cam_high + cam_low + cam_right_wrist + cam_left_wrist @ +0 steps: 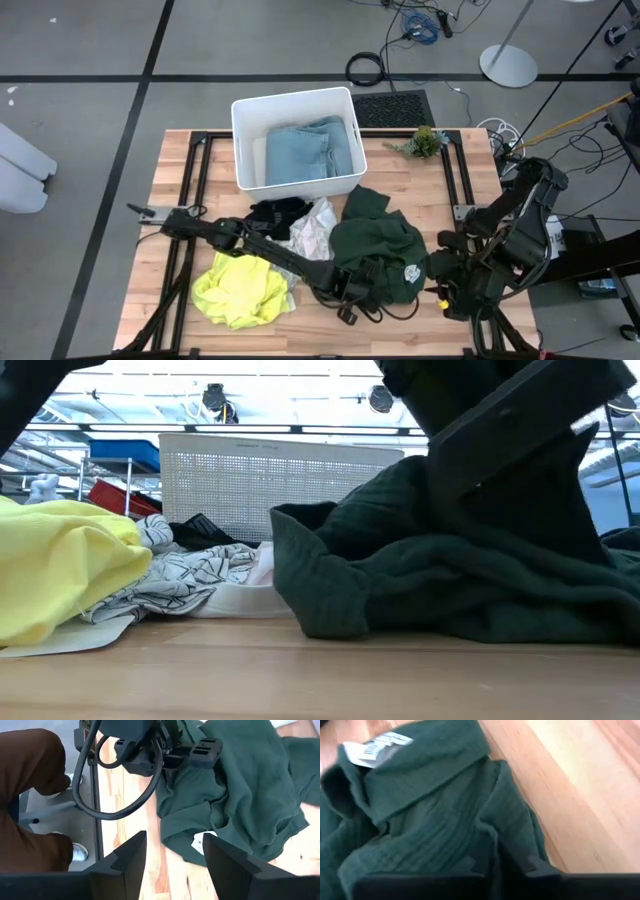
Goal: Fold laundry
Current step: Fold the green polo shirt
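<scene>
My left gripper is pinched shut on the near edge of the dark green shirt, low in the middle of the high view. The shirt lies bunched just above it, toward the white bin. My right gripper hangs open just right of the shirt.

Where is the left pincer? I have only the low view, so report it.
Observer: The left pincer is at the near edge of the dark green garment. In the left wrist view its fingers pinch a fold of that cloth.
Operator: Now give me the right pincer.
Observer: The right pincer hangs open over the near right part of the table, with nothing between its fingers.
Operator: Tell me what is inside the bin.
Observer: The white bin holds the light blue garment.
</scene>
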### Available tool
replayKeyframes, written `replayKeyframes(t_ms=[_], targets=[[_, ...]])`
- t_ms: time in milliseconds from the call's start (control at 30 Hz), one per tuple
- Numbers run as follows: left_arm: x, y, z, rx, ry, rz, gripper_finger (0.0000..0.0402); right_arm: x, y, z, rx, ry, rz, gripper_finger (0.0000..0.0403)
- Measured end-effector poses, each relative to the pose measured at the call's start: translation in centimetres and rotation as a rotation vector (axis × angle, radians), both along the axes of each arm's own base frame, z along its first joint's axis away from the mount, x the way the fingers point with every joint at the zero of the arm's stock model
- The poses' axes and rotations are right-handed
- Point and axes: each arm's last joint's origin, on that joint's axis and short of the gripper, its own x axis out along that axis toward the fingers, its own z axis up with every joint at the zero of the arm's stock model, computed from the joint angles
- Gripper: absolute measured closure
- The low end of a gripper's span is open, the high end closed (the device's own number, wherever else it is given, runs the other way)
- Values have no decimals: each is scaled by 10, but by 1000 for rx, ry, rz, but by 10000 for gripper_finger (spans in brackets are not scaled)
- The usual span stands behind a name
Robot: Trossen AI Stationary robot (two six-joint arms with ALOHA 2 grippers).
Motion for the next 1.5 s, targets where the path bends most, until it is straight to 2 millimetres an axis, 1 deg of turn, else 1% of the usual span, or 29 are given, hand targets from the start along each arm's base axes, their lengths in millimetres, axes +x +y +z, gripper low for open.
replayKeyframes(t_ms=[33,133,167,233,333,433,533,667,733,833,933,1033,1167,1233,1333,1433,1500], targets=[[0,-1,2,-2,-6,-2,388,0,0,0,-3,-3,0,222],[0,-4,11,-9,-35,-4,388,0,-1,0,-29,-19,6,222],[-1,-6,16,-14,-46,-7,389,0,-1,0,-42,-24,9,222],[-5,-8,35,-21,-69,-12,391,0,-3,0,-66,-31,8,222],[-14,-5,75,-21,-118,2,395,0,-3,0,-73,-33,3,222],[-31,4,124,-29,-186,22,396,0,-3,0,-76,-33,5,222],[-56,15,177,-53,-266,34,397,0,-3,0,-88,-35,24,222],[-96,30,238,-122,-368,73,398,0,-4,0,-143,-65,63,222],[-115,38,261,-163,-402,96,398,1,-5,1,-190,-108,56,222],[-139,48,282,-213,-407,139,399,5,-4,-2,-277,-145,61,222],[-155,55,287,-236,-341,201,399,7,-2,-14,-323,-113,53,222],[-163,58,281,-250,-255,271,399,8,1,-33,-313,-87,5,222],[-169,57,264,-270,-104,343,393,11,8,-72,-277,-73,-18,222],[-171,58,254,-268,-27,379,393,15,12,-93,-248,-99,-15,222],[-175,61,246,-257,47,446,392,20,17,-125,-190,-163,7,222],[-181,63,242,-243,105,500,391,26,15,-150,-160,-210,19,222],[-184,64,240,-237,137,530,391,28,9,-160,-197,-234,26,222]])
